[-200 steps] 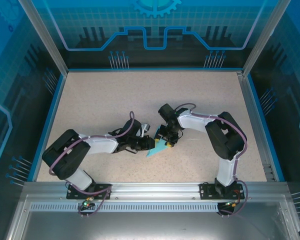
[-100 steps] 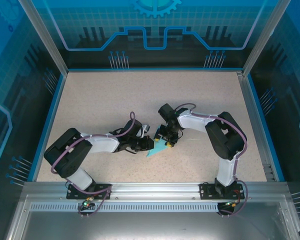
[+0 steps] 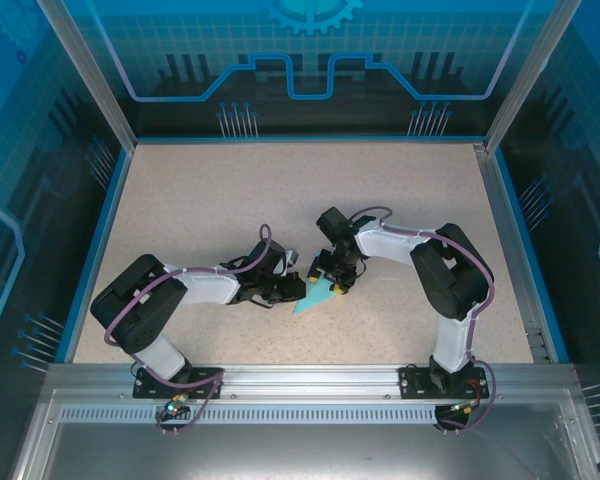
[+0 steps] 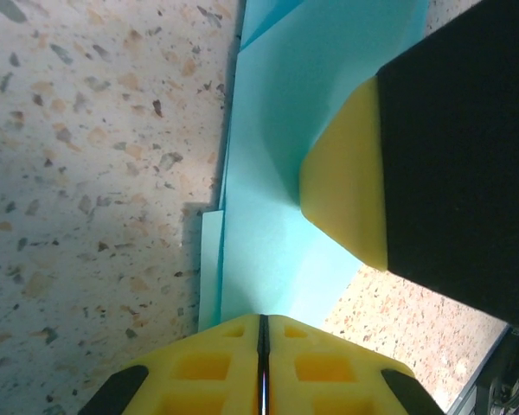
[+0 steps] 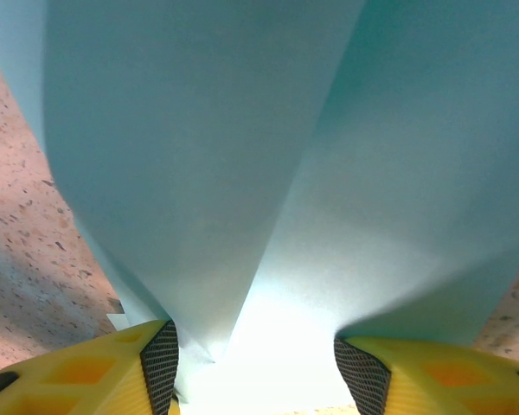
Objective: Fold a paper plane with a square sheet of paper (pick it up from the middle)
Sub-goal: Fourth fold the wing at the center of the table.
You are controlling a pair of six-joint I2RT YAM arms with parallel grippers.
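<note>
Cyan, thin, partly folded sheet of paper (image 3: 316, 294) lying on the speckled beige tabletop (image 3: 200, 200) near its centre, between the two arms. From above, the sheet reads as a narrow wedge with its tip towards the near left, no longer a flat square.

Left gripper (image 4: 261, 327): yellow fingers brought together to a hairline seam, with the sheet's near edge running into that seam, so it appears pinched there. Stacked, offset edges along the sheet's left side show several layers already folded over one another.

Right gripper (image 5: 255, 356): fingers standing apart, the paper rising in a soft ridge and valley between them. Whether the pads press on it cannot be told. In the left wrist view one yellow-tipped black finger (image 4: 346, 190) of this gripper rests on the sheet's right part.

Stage, as judged: the early folds that narrow the square are done, and the lengthwise crease seems to be in hand. Left to do, probably, are sharpening that crease, forming the triangular wings and setting down a finished dart. The layers look loose and may spring open if released.
</note>
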